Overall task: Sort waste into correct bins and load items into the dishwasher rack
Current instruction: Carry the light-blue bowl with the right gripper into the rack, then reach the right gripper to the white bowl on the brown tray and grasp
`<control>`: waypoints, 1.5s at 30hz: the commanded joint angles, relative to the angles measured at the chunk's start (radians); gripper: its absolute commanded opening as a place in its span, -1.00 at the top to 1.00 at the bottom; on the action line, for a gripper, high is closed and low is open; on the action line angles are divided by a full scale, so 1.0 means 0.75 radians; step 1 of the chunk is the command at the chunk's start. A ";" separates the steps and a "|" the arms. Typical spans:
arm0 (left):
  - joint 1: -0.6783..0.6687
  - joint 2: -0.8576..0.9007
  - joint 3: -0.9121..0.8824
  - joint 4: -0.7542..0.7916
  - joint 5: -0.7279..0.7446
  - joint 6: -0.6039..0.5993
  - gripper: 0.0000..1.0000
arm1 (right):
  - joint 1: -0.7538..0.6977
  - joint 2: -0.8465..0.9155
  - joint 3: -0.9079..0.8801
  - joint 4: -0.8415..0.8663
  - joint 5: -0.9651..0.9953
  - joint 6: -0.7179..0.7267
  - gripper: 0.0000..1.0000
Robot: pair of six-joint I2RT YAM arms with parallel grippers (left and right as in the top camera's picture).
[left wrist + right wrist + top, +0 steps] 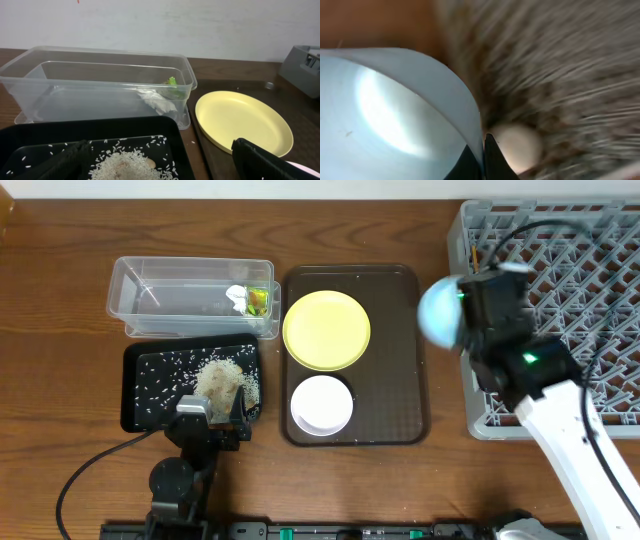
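My right gripper (458, 308) is shut on the rim of the light blue bowl (438, 311), held in the air at the left edge of the grey dishwasher rack (560, 330); in the right wrist view the bowl (385, 115) fills the left and the fingers (483, 160) pinch its rim. My left gripper (212, 418) is open over the rice clump (222, 380) in the black tray (150, 370). The clear tub (180, 295) holds the white scrap (236, 297) and the green-and-orange wrapper (259, 300). The yellow plate (327, 329) and white bowl (321, 404) sit on the brown tray. A thin tan stick, likely a chopstick, is in the rack near its top-left corner.
The dark brown serving tray (405, 370) lies between the bins and the rack. Loose rice grains are scattered over the black tray (30, 145). The right arm's cable runs over the rack.
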 commanded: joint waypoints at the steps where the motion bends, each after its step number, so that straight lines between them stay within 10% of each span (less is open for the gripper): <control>1: 0.008 -0.011 -0.038 -0.009 0.013 0.017 -0.82 | -0.035 -0.002 0.016 0.058 0.647 0.069 0.97; 16: 0.008 -0.011 -0.038 -0.009 0.013 0.017 -0.83 | -0.343 0.463 0.016 0.269 0.735 -0.063 0.98; 31: 0.008 -0.011 -0.038 -0.009 0.013 0.017 -0.82 | -0.142 0.699 0.016 0.333 0.724 -0.235 0.97; 45: 0.008 -0.011 -0.038 -0.009 0.013 0.017 -0.83 | -0.028 0.669 0.016 0.048 0.637 -0.043 0.48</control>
